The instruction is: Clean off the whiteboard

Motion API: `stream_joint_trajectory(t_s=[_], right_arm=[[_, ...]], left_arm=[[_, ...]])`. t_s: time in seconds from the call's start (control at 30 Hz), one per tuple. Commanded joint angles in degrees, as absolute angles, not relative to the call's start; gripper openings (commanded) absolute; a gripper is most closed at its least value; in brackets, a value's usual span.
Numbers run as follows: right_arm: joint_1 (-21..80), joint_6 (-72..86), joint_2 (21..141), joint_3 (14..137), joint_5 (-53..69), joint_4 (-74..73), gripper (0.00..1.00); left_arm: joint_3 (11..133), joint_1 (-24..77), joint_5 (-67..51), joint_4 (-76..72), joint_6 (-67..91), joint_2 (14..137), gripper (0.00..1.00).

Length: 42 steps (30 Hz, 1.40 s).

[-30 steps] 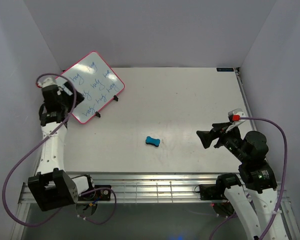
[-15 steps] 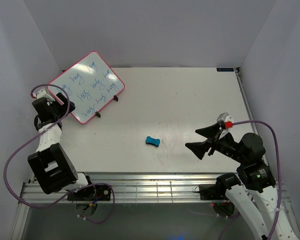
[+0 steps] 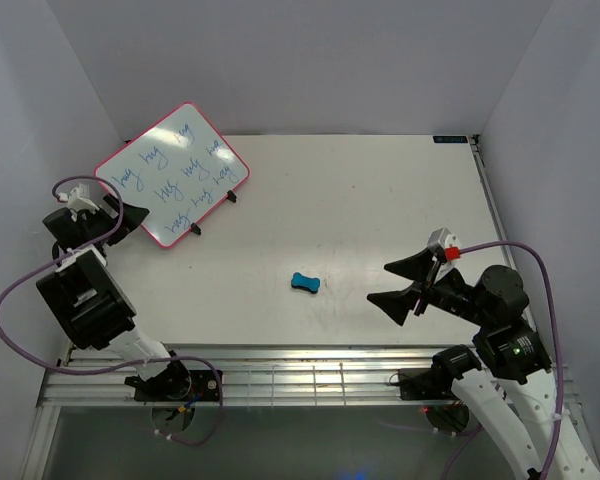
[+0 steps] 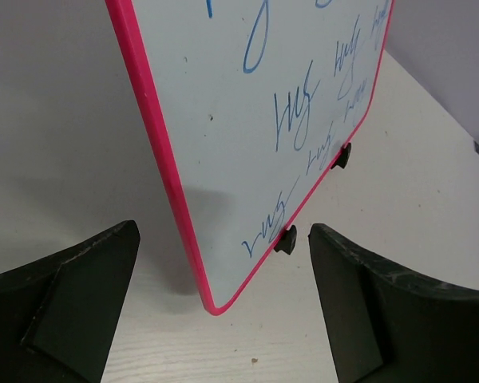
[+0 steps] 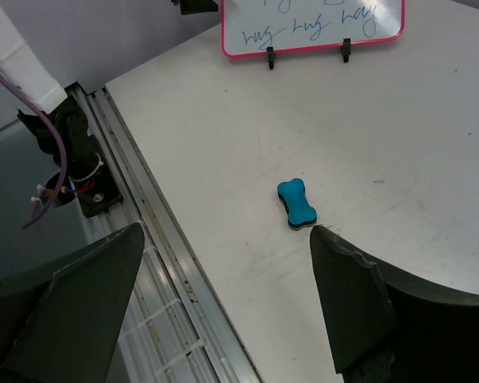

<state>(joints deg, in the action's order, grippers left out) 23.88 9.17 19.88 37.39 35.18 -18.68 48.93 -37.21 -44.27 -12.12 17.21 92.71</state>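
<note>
Left gripper and right gripper wide, empty; close-up whiteboard corner only from left wrist.

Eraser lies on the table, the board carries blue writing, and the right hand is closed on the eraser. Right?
No. The right hand is open and clear of the eraser, which lies loose on the table, as the right wrist view shows. The board does carry blue writing.
</note>
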Motion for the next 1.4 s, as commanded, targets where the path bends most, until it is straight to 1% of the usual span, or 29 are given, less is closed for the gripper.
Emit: stream_joint_trajectory(t_s=[0.0, 0.13, 0.27, 0.57, 0.77, 0.8, 0.83, 1.0, 1.1, 1.13, 1.17, 1.37], right_arm=[[24.3, 8.5, 21.1, 39.4, 37.1, -16.8, 0.90], [24.3, 8.5, 21.6, 39.6, 37.2, -16.8, 0.90], [24.3, 8.4, 22.1, 40.1, 36.7, -16.6, 0.90], [24.3, 8.2, 23.6, 39.6, 36.3, -15.7, 0.90], [24.3, 6.7, 23.7, 41.2, 34.6, -17.6, 0.90], [24.3, 6.5, 23.9, 41.3, 34.5, -17.6, 0.90], [24.4, 6.6, 24.0, 41.3, 34.5, -17.5, 0.90], [24.3, 7.1, 24.6, 40.8, 34.0, -16.6, 0.90], [24.3, 6.9, 25.0, 41.1, 32.3, -17.3, 0.90], [24.3, 6.8, 25.0, 41.3, 32.1, -17.4, 0.90], [24.3, 6.7, 25.0, 41.4, 32.0, -17.5, 0.90], [24.3, 7.2, 25.3, 41.6, 31.8, -17.1, 0.90]], left_arm=[[53.6, -38.8, -55.4, -16.6, 18.5, 96.3, 0.98], [56.0, -39.0, -61.2, -17.7, 18.9, 101.8, 0.98], [56.8, -38.9, -63.5, -20.5, 19.9, 105.0, 0.98], [61.4, -39.0, -68.1, -25.2, 23.0, 112.4, 0.93], [62.1, -39.0, -71.1, -32.8, 28.2, 116.7, 0.86], [62.1, -39.0, -71.5, -35.0, 29.1, 117.2, 0.81], [62.3, -38.9, -71.8, -36.2, 29.8, 118.0, 0.80], [63.7, -38.9, -73.6, -42.0, 35.0, 120.9, 0.80], [63.3, -38.9, -74.4, -49.5, 40.6, 122.6, 0.72], [63.5, -38.8, -74.7, -51.0, 41.7, 123.0, 0.66], [63.5, -38.8, -74.8, -53.4, 42.9, 123.7, 0.63], [64.0, -38.1, -75.4, -59.8, 48.2, 125.2, 0.60]])
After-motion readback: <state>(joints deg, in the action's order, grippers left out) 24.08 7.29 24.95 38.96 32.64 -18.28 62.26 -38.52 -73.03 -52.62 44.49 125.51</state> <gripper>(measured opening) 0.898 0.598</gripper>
